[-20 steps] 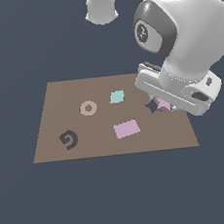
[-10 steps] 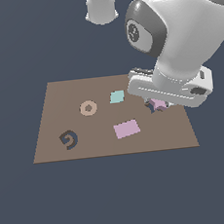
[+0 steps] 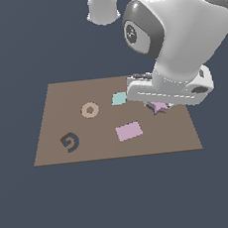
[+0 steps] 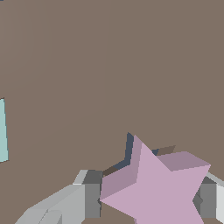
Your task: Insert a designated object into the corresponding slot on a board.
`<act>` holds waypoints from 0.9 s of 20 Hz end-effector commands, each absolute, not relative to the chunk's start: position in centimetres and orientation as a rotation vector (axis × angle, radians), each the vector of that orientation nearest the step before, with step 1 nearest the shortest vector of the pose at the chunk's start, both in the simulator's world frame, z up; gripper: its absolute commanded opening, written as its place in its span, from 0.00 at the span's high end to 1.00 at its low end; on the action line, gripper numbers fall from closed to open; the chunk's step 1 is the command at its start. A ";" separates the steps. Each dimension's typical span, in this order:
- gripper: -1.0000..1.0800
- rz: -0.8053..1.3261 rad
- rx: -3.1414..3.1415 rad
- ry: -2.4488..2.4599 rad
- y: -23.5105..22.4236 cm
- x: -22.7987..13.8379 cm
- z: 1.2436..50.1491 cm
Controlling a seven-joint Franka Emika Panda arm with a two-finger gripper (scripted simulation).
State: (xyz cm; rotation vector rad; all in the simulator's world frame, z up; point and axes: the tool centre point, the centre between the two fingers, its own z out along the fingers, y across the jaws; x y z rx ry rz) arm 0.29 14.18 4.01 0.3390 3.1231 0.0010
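The pale pink star block [image 4: 153, 186] sits between my gripper's fingers [image 4: 89, 192], which are shut on it from two sides. In the exterior view the star [image 3: 158, 107] peeks out under my gripper [image 3: 160, 106], low over the brown board [image 3: 59, 99] toward the exterior view's right. The dark navy star slot [image 4: 127, 151] shows just beside and under the star, mostly covered by it. The star's points are not lined up flush with the slot's edges.
On the board lie a tan ring [image 3: 89, 110], a pale cyan square [image 3: 119, 98], a larger pink rectangle [image 3: 129, 131] and a dark spiral cutout [image 3: 69, 142]. The cyan square's edge [image 4: 2, 131] also shows in the wrist view. The arm's white bulk looms over the board's right part.
The arm has shifted slightly toward the exterior view's left and lowered, keeping the star over the slot.
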 end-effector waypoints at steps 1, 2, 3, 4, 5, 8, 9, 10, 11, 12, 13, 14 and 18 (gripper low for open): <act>1.00 0.001 0.302 3.127 14.1 0.3 4.0; 1.00 0.001 0.293 3.128 14.0 0.3 4.0; 1.00 0.001 0.286 3.128 14.0 0.3 4.0; 1.00 0.001 0.281 3.129 14.0 0.3 4.0; 1.00 0.001 0.278 3.129 14.0 0.3 4.0; 1.00 0.001 0.284 3.129 14.0 0.3 4.0; 1.00 0.001 0.283 3.129 14.0 0.3 3.8; 1.00 0.000 0.281 3.128 14.0 0.3 3.5; 1.00 0.000 0.280 3.128 14.0 0.3 3.2; 1.00 0.000 0.279 3.128 14.0 0.3 3.1; 1.00 0.000 0.279 3.128 14.0 0.3 3.0; 0.04 0.000 0.279 3.128 14.0 0.3 3.0; 0.04 0.000 0.279 3.128 14.0 0.3 3.0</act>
